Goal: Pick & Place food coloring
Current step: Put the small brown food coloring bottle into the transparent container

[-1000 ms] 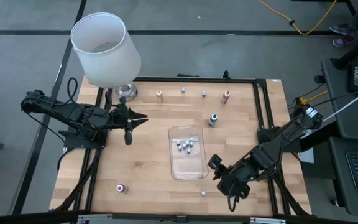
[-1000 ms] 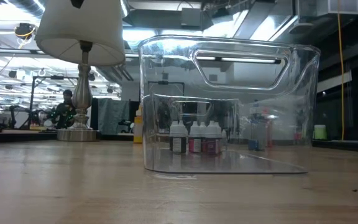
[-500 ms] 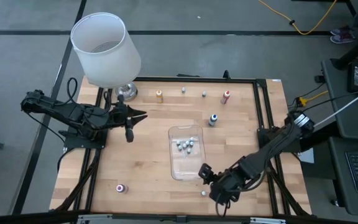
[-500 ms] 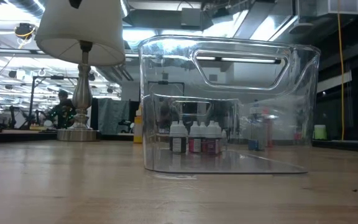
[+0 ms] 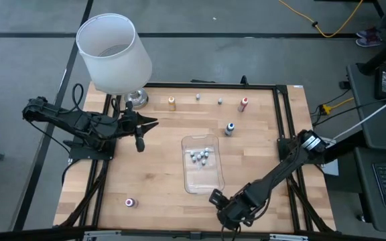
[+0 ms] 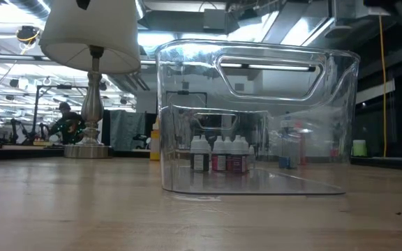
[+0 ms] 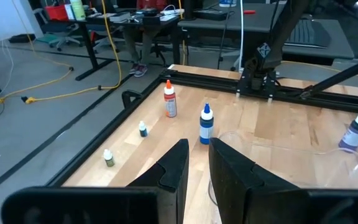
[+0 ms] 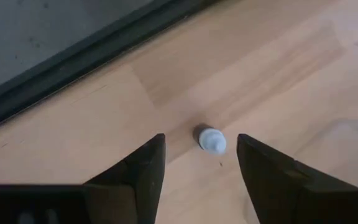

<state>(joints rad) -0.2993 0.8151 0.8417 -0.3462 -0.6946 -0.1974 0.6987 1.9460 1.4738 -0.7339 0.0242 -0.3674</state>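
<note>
A tiny food coloring bottle (image 8: 211,140) with a pale cap stands upright on the wooden table close to its near edge. My right gripper (image 8: 200,144) points steeply down over it, open, one finger on each side and neither touching; in the high view that gripper (image 5: 221,206) covers the bottle. Several more food coloring bottles (image 5: 200,156) stand in the clear tray (image 5: 210,182). My left gripper (image 5: 139,136) waits at the left beside the lamp, with a narrow gap between its fingers and nothing in it.
Loose bottles stand on the table: orange (image 5: 171,102), two small ones (image 5: 198,98) (image 5: 220,102), red (image 5: 244,104), blue (image 5: 230,128), and pink (image 5: 131,202) near the front left. A white lamp (image 5: 114,53) stands at the back left. The black table frame (image 8: 73,62) runs close by.
My right gripper has come down and moved toward the table's near edge and a little left, from beside the tray's near right corner to over the small bottle by the near edge.
</note>
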